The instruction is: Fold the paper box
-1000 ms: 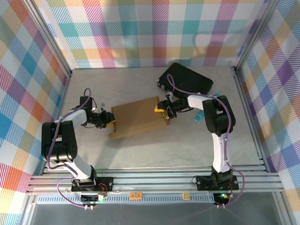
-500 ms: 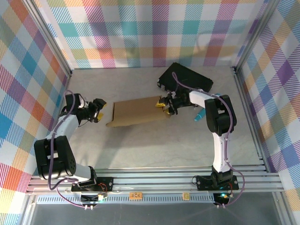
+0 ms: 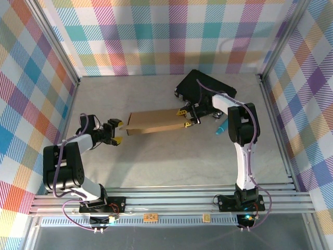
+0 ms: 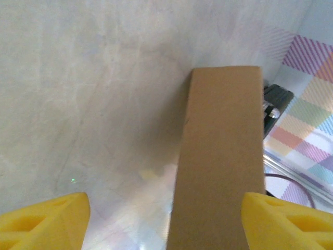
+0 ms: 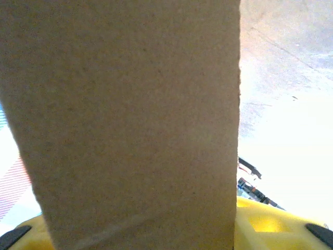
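Note:
The paper box (image 3: 156, 122) is a folded brown cardboard piece in the middle of the table, turned up so it looks long and narrow from above. My right gripper (image 3: 184, 117) is shut on its right end, one yellow finger on each side. In the right wrist view the cardboard (image 5: 130, 104) spans the whole gap between the fingers (image 5: 270, 224). My left gripper (image 3: 116, 132) is open just off the box's left end, not touching it. In the left wrist view the box (image 4: 223, 156) stands between the spread fingertips (image 4: 47, 221), nearer the right one.
A black hard case (image 3: 205, 88) lies at the back right, just behind the right gripper. A small blue object (image 3: 220, 128) lies on the table beside the right arm. Plaid walls close in the back and both sides.
The left gripper let go of the box's left edge, swung out to the left, then came back near that end, open. The right gripper turned the box up onto its edge.

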